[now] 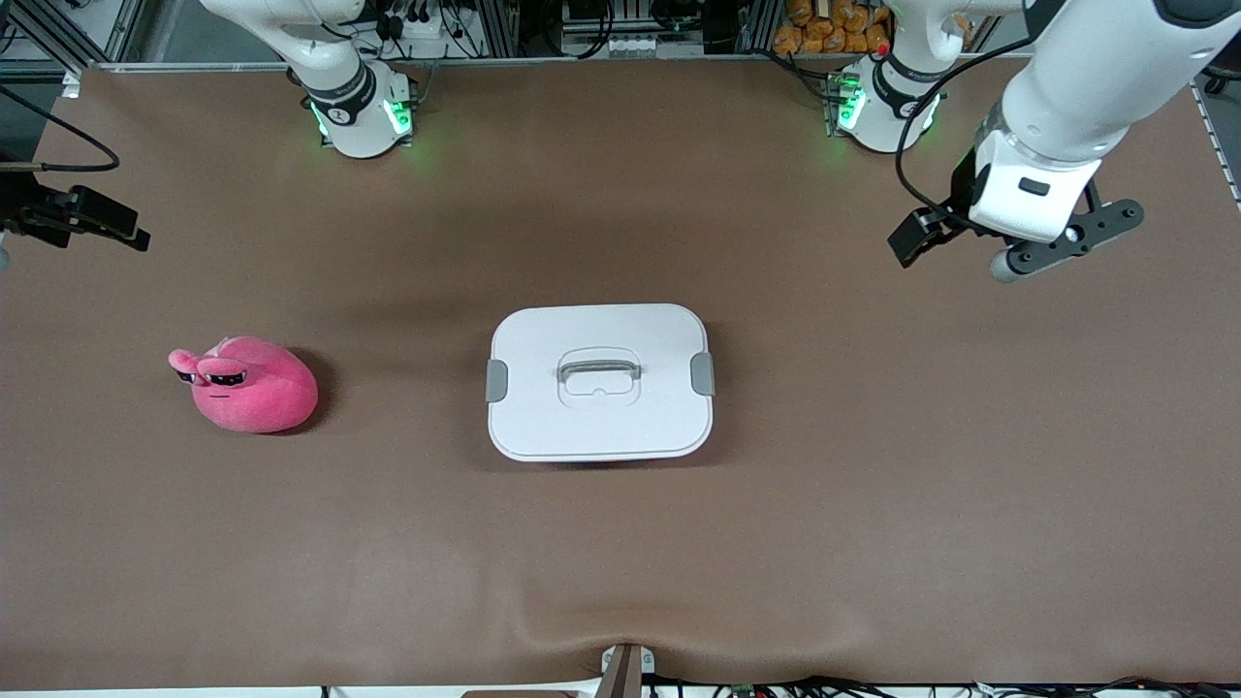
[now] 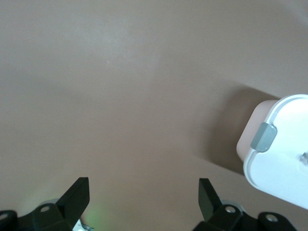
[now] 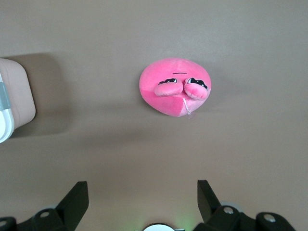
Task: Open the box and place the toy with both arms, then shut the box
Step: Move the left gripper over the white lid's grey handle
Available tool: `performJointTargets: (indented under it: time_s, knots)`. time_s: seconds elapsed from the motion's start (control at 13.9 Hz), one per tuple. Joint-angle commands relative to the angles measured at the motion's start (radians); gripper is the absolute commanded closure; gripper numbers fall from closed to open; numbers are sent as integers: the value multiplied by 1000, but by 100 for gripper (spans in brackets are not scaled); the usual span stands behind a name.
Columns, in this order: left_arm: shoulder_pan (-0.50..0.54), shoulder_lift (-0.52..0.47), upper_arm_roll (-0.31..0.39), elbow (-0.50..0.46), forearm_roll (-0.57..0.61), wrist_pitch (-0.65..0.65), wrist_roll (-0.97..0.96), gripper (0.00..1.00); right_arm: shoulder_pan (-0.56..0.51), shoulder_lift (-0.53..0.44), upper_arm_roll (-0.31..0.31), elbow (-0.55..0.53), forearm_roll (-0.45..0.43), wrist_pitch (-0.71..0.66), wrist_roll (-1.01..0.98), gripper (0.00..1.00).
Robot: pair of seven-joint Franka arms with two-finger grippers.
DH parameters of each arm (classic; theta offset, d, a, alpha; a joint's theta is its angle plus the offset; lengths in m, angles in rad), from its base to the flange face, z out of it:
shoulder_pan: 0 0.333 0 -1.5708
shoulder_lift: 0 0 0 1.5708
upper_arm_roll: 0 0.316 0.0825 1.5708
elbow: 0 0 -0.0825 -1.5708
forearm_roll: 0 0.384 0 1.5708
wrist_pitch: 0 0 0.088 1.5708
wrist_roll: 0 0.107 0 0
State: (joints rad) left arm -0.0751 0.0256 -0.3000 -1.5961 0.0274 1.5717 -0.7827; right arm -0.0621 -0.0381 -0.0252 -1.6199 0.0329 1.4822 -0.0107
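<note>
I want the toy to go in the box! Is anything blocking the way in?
Yes: the white lid is on the box, shut, with grey clips at both ends. The toy sits on the table toward the right arm's end, apart from the box. Only bare table lies between them.

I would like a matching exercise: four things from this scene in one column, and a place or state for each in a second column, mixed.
Things:
1. toy
2. box
3. left gripper
4. right gripper

Places or states:
A. open, over bare table at the left arm's end
B. lid on, mid-table
C. open, above the toy
D. lying on the table toward the right arm's end

Pairs: 1-D, 2-B, 3-A, 4-C
</note>
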Motion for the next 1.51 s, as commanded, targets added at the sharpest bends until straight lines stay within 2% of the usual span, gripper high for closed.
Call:
performJointTargets:
  time_s: [0.0, 0.43, 0.86, 1.43]
  knots:
    - [0, 27, -30, 27, -14, 10, -84, 0, -10, -2, 5, -3, 16, -2, 8, 0]
    - [-57, 71, -48, 27, -6, 57, -295, 0, -10, 3, 5, -2, 16, -2, 9, 0]
    - [-110, 102, -48, 27, -3, 77, -412, 0, -10, 3, 5, -2, 16, -3, 9, 0]
    - [-189, 177, -51, 28, 6, 192, -693, 0, -12, 3, 5, -2, 16, -6, 11, 0]
